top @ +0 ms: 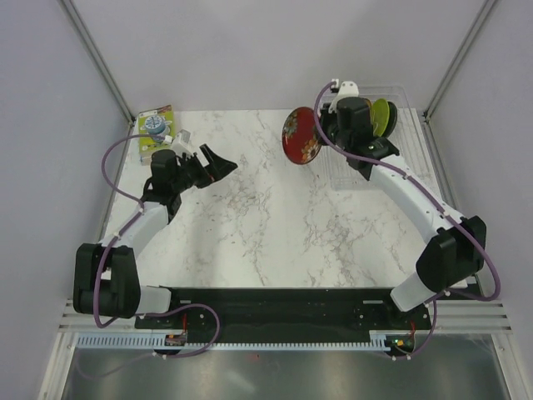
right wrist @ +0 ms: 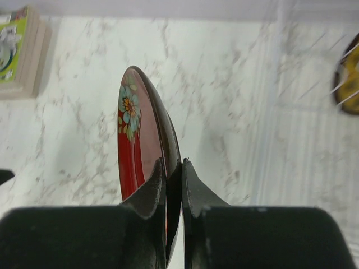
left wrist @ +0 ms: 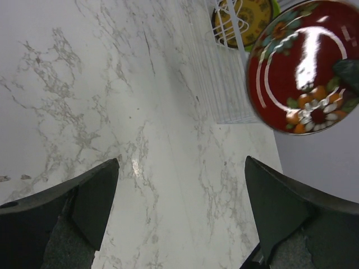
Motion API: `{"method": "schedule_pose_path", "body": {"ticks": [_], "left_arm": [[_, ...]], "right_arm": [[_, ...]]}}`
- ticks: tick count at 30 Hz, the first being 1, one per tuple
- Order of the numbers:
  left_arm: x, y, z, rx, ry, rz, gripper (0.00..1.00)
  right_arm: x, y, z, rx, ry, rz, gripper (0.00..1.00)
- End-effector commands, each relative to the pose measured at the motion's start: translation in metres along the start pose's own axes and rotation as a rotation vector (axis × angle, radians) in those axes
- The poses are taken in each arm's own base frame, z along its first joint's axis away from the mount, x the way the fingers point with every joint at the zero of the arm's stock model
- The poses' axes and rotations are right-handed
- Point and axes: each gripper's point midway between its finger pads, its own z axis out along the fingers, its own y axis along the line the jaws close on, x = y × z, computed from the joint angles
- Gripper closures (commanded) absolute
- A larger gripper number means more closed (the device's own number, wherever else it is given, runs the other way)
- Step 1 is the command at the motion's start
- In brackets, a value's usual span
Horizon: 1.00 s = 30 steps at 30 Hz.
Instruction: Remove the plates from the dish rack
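Observation:
My right gripper (top: pixel 326 135) is shut on the rim of the glossy red flowered plate (top: pixel 301 137). It holds the plate upright above the table, just left of the clear dish rack (top: pixel 354 177). The right wrist view shows the plate edge-on (right wrist: pixel 133 129) between the fingers (right wrist: pixel 150 190). A lime green plate (top: pixel 381 115) and a dark plate with a yellow pattern (left wrist: pixel 247 17) stand in the rack. I cannot make out the teal plate. My left gripper (top: pixel 218 165) is open and empty over the left of the table, and its camera sees the red plate (left wrist: pixel 305 64).
A flat box with a blue-white picture (top: pixel 156 129) lies at the table's far left corner; it also shows in the right wrist view (right wrist: pixel 14 50). The rack (left wrist: pixel 224 84) lies along the right edge. Enclosure walls and metal posts surround the table.

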Motion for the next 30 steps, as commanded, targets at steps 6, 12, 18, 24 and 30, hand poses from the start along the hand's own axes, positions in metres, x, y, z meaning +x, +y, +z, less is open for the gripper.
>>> {"method": "schedule_pose_path", "body": {"ticks": [6, 12, 18, 24, 30], "left_arm": [[-0.004, -0.041, -0.017, 0.223, -0.084, -0.053, 0.0], [0.013, -0.031, -0.018, 0.227, -0.08, -0.105, 0.0], [0.02, -0.029, -0.018, 0.248, -0.086, -0.133, 0.1], [0.023, -0.03, -0.015, 0.281, -0.076, -0.178, 0.98], [0.032, -0.015, -0.02, 0.218, -0.082, -0.176, 0.98]], "right_arm": [[0.047, 0.113, -0.009, -0.364, 0.053, 0.222, 1.0], [0.066, 0.16, -0.014, -0.481, 0.075, 0.274, 1.0], [0.087, 0.185, -0.021, -0.575, 0.112, 0.344, 1.0], [0.091, 0.186, -0.026, -0.601, 0.111, 0.394, 1.0], [0.097, 0.188, -0.026, -0.612, 0.144, 0.37, 0.73]]}}
